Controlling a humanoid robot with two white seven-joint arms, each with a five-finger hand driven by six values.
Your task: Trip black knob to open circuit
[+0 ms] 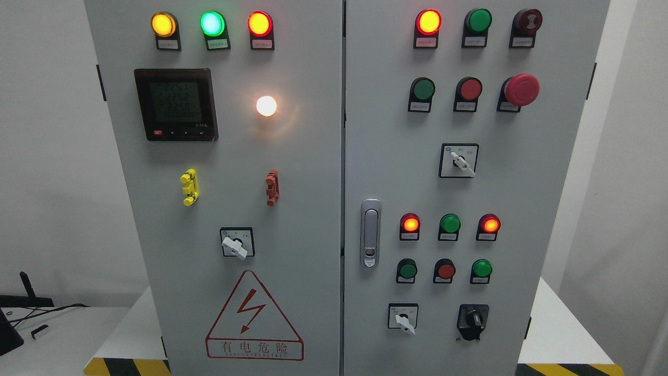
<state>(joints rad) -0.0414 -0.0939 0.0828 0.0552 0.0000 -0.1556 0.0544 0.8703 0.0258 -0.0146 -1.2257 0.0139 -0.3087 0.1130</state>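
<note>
Nothing of the task looks begun: neither robot hand nor arm shows in the head view, so whether the fingers are spread or curled cannot be told. A grey electrical cabinet [313, 156] with two doors fills the picture, and the black knob [473, 319] sits near the lower right corner of the right door [386, 130], on a black base, just right of a white-handled selector switch [403, 317]. Its pointer looks to stand roughly upright, though it is too small to read the position with certainty. Above it, indicator lamps are lit: a red lamp [410, 224] and another red lamp [490, 224] flank a green one in the row over the knob, and a white lamp [266, 106] glows on the left door beside the digital meter [176, 104], whose display is live. By those lights the circuit seems energised, so the whole job is probably still ahead: a hand must reach in to the lower right of the cabinet, grasp the knob, and turn it. A red mushroom button [522, 89] sits high on the same door, well apart from the knob.
</note>
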